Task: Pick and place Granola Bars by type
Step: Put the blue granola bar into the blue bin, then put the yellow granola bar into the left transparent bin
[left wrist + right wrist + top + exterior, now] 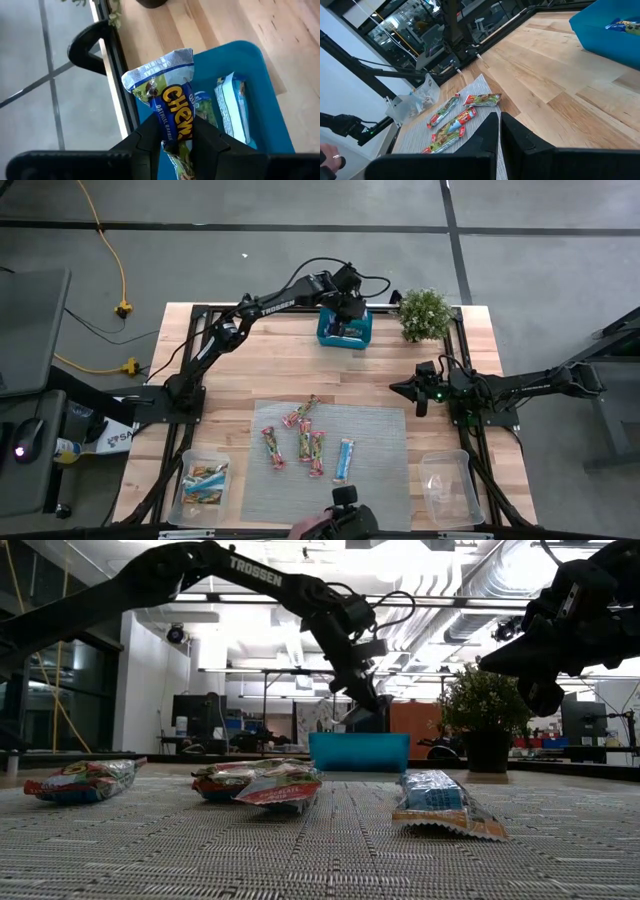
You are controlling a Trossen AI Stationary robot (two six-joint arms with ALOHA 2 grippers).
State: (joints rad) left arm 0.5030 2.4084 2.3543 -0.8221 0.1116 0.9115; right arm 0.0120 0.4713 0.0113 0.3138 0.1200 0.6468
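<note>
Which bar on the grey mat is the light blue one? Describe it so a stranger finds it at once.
Start at the grey mat in the middle of the wooden table. Several red and green bars lie grouped there. The light blue bar lies alone beside them, on the side toward the right arm, and is the only pale blue wrapper on the mat.

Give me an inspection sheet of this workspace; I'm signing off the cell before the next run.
Surface: wooden table with grey mat.
Job's things: five bars loose on the mat; more in the left tub and the teal box.
Clutter: plant; right tub, looks empty.
Grippers: left gripper holds a blue bar over the teal box; right gripper shut, empty, over bare wood.
Cables: yellow cable on the floor.
Surroundings: a hand at the near edge.
</note>
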